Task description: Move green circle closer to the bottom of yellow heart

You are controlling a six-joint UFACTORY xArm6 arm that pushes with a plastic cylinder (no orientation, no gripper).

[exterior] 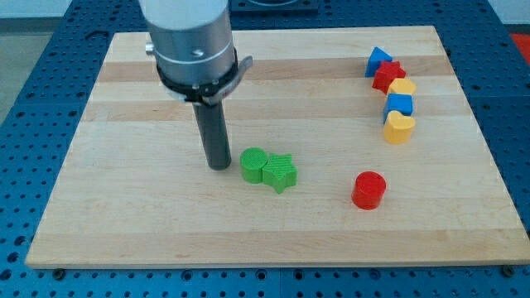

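Just left of green circle (254,164) rests my tip (219,166).

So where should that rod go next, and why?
Probably a short push toward the view's right. My tip sits just left of the green circle, and the yellow heart lies far off to the right and slightly higher. The green star touches the circle's right side, so it would likely get shoved along too.

My tip (219,165) just left of green circle (253,164)
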